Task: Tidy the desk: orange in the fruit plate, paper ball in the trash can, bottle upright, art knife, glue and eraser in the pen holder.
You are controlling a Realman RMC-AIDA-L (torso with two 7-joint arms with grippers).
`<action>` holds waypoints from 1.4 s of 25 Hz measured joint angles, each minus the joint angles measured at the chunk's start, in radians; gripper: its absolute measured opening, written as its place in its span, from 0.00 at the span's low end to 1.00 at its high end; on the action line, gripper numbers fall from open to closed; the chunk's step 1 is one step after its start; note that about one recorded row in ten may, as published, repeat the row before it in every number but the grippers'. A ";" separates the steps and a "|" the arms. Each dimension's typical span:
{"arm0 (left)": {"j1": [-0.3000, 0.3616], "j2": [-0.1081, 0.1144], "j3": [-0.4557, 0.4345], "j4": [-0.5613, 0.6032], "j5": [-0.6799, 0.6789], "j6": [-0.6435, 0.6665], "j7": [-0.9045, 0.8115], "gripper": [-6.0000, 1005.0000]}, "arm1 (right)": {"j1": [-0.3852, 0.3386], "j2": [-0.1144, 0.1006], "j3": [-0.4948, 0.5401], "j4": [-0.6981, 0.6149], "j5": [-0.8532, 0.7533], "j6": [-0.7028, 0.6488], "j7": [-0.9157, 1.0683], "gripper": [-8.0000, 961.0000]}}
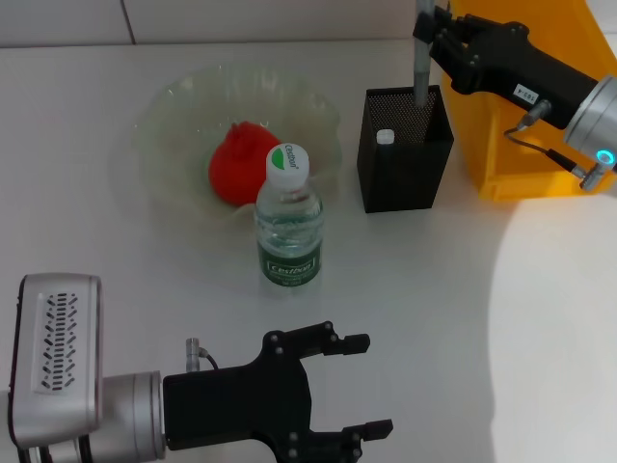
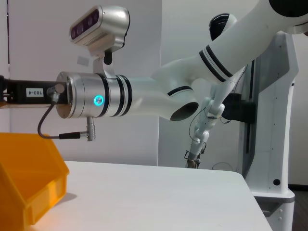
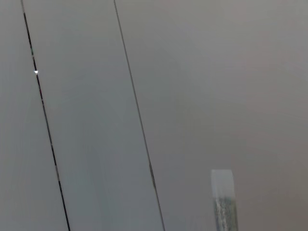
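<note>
Bottle (image 1: pixel 287 216): upright on the tabletop (image 1: pixel 434 289), just in front of the plate; white cap with a green logo, green label with white writing too small to read.
Plate (image 1: pixel 183 106): holds the orange (image 1: pixel 236 162), behind the bottle.
Pen holder (image 1: pixel 405 149): between plate and bin; a small white-capped item (image 1: pixel 386 138) stands inside.
Right gripper (image 1: pixel 432 37): above the holder's far right corner, jaws clenched on a grey stick (image 1: pixel 420 72) whose lower end is inside the holder.
Bin (image 1: pixel 521 145): yellow, touching or just beside the holder at the tabletop's right; contents hidden.
Left gripper (image 1: pixel 366 384): low near the front edge, jaws released, holding nothing.
Writing: the right arm's label reads "103-4" in the left wrist view.
Open room: bare tabletop in front of holder and bin.
</note>
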 joint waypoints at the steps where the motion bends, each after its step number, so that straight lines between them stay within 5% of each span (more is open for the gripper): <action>1: 0.000 0.000 0.000 0.000 0.000 0.001 0.000 0.78 | 0.003 0.000 -0.007 0.004 0.000 0.009 -0.007 0.14; 19: -0.003 0.001 0.000 0.001 -0.003 0.001 0.001 0.78 | -0.064 0.003 -0.029 0.004 0.005 -0.005 -0.071 0.16; 23: -0.001 0.001 0.000 0.000 -0.003 0.001 0.001 0.78 | -0.098 0.003 -0.018 -0.004 0.023 -0.077 -0.094 0.33; 30: 0.000 0.003 0.000 -0.001 -0.003 0.002 0.002 0.78 | -0.274 0.001 0.006 -0.160 0.069 -0.332 0.003 0.76; 32: 0.000 0.002 0.000 -0.001 -0.003 0.002 0.002 0.78 | -0.348 -0.022 0.009 -0.224 0.016 -0.419 0.048 0.85; 35: 0.000 0.003 -0.004 -0.001 -0.003 0.002 0.002 0.78 | -0.386 -0.043 0.009 -0.250 -0.049 -0.483 0.048 0.86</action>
